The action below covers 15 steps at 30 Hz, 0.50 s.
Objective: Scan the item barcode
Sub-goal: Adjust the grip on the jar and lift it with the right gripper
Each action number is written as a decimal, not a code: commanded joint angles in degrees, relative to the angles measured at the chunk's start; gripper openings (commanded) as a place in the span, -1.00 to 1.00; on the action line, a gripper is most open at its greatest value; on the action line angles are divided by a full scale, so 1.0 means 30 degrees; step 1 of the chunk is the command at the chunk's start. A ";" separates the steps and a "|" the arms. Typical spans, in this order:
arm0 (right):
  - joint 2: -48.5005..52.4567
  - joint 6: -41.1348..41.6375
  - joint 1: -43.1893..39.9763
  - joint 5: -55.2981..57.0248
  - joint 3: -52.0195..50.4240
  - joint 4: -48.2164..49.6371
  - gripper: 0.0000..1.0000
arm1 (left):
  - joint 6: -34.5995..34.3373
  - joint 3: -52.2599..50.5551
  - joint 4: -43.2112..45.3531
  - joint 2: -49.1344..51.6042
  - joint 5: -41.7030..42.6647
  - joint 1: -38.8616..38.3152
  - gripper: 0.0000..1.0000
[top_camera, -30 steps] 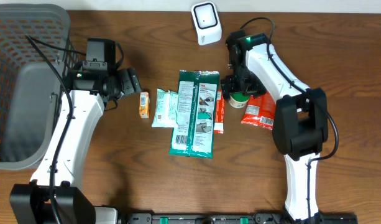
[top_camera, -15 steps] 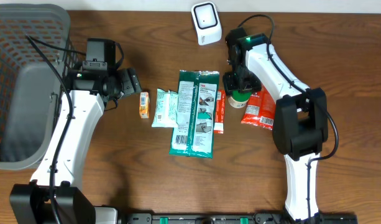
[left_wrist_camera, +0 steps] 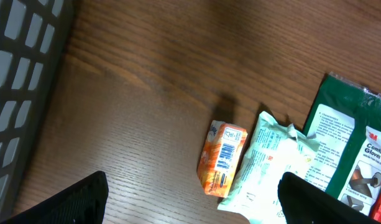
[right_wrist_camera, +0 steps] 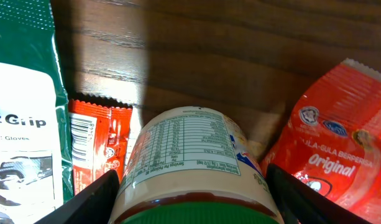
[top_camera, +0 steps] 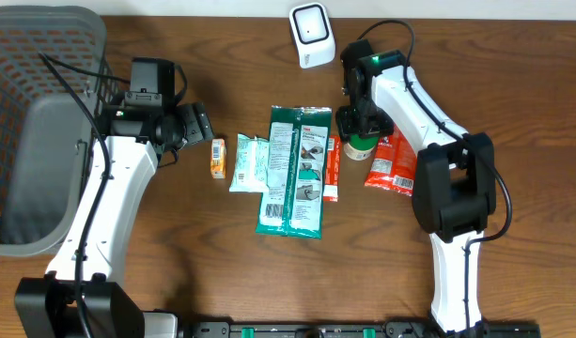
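Your right pincer [top_camera: 359, 131] had closed in over the last second. Its fingers [right_wrist_camera: 94, 200] clamped the sides of the green-lidded jar [right_wrist_camera: 193, 155], which stood apparently lid-up on the surface [top_camera: 475, 56] between a red strip packet [right_wrist_camera: 94, 140] and a red sachet [right_wrist_camera: 339, 137]. The scanner [top_camera: 309, 35] lay just beyond it, toward your left arm's side. The left pincer [left_wrist_camera: 193, 186] hung wide apart, well off.

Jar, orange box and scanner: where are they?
jar [right_wrist_camera: 190, 168], right wrist view, on its white label.
orange box [left_wrist_camera: 222, 157], left wrist view, on its barcode side.
scanner [top_camera: 311, 33], overhead view, on its white front.
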 commanded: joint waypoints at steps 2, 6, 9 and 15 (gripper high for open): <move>-0.0073 -0.0656 0.0102 -0.0444 0.0437 0.0051 0.44 | -0.0022 0.0372 -0.0044 -0.0058 -0.0102 0.0066 0.75; -0.0568 -0.0656 0.0095 -0.0430 0.0648 -0.0401 0.59 | -0.0029 0.0364 -0.0044 -0.0058 -0.0102 0.0066 0.75; -0.0699 -0.0648 0.0095 -0.0430 0.0648 -0.0889 0.62 | -0.0022 0.0372 -0.0044 -0.0058 -0.0102 0.0066 0.75; -0.0656 -0.0634 0.0095 -0.0335 -0.0153 -0.0481 0.59 | -0.0029 0.0364 -0.0044 -0.0058 -0.0102 0.0066 0.75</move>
